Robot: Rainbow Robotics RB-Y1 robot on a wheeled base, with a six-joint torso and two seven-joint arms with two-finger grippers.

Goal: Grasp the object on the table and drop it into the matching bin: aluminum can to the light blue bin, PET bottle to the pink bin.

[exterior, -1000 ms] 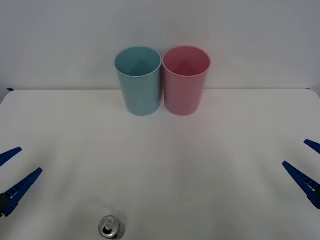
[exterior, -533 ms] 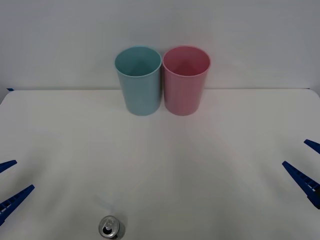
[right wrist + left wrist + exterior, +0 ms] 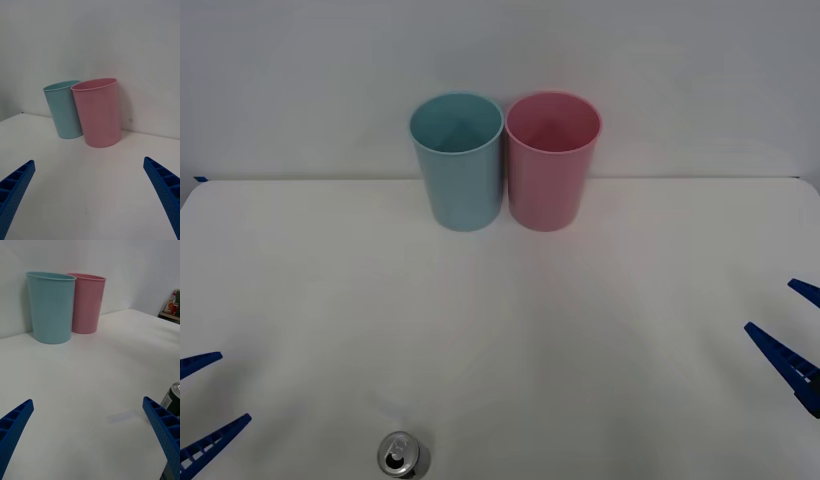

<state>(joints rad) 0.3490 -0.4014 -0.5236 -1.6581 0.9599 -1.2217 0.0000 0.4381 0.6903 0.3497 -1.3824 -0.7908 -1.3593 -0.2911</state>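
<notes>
The small aluminum can (image 3: 398,455) stands upright at the near edge of the white table (image 3: 510,320), its silver pull-tab top facing up. Its dark body also shows in the left wrist view (image 3: 173,399), just beside one finger. My left gripper (image 3: 205,400) is open at the near left, a short way left of the can. My right gripper (image 3: 795,325) hangs open at the far right, holding nothing. The light blue bin (image 3: 458,165) and the pink bin (image 3: 551,165) stand side by side at the table's back, blue on the left.
Both bins touch or nearly touch, close to the white wall; they also show as the light blue bin (image 3: 63,110) and pink bin (image 3: 98,112) in the right wrist view. Bare table stretches between can and bins. Some items sit on a shelf (image 3: 173,305) beyond the table.
My left gripper has drawn back toward the table's near edge and lower in the front view, staying open. The right gripper, the can and the bins have not moved.
</notes>
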